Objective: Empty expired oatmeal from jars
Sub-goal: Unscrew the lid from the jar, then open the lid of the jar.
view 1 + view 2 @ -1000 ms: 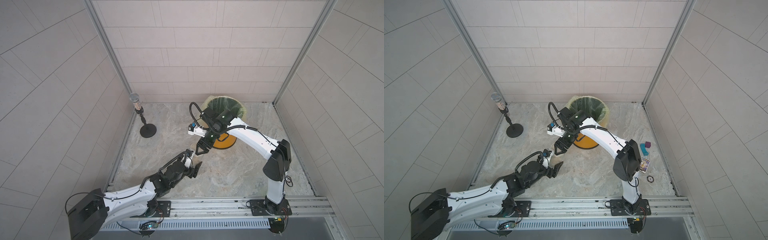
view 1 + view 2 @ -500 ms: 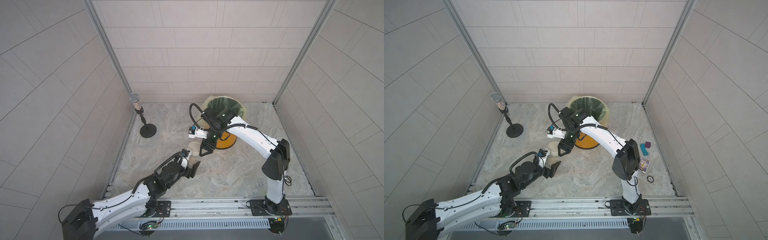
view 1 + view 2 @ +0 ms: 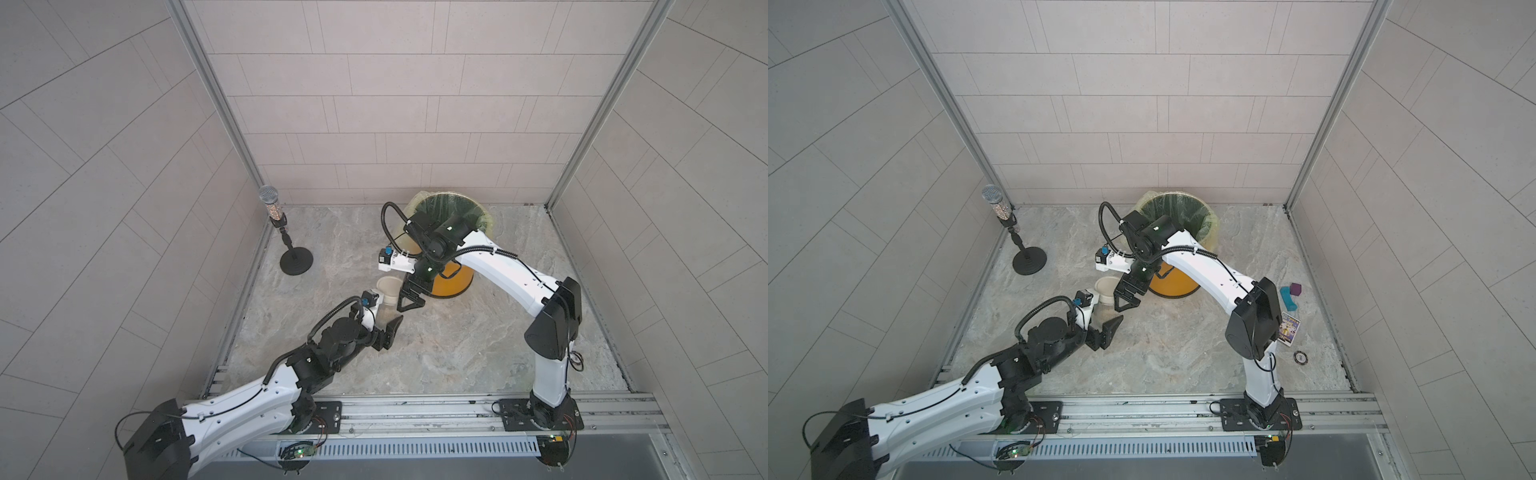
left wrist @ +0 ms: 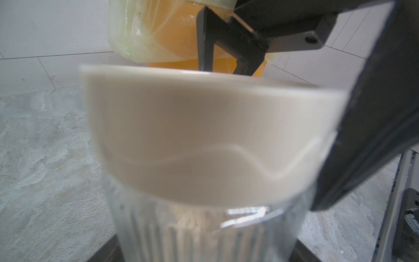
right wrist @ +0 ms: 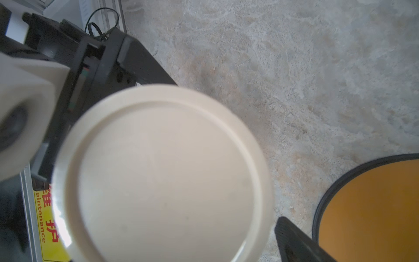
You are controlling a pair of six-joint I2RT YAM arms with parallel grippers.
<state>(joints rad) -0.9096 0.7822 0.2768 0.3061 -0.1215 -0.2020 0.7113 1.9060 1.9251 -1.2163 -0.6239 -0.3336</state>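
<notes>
Glass jar (image 4: pixel 181 240), blurred oatmeal (image 4: pixel 187 223) inside

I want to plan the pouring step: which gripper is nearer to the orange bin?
Right. The right gripper hangs open close beside the base of the orange bin. The left gripper, closed on the jar, lies farther from the bin, toward the robot's base.

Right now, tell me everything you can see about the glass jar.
The jar is small, clear ribbed glass, closed by a flat round cream lid with a raised rim. Pale oatmeal shows through the wall. Lid uppermost, it sits between the fingers of the left hand, near the orange bin; whether it rests on the table is unclear.
</notes>
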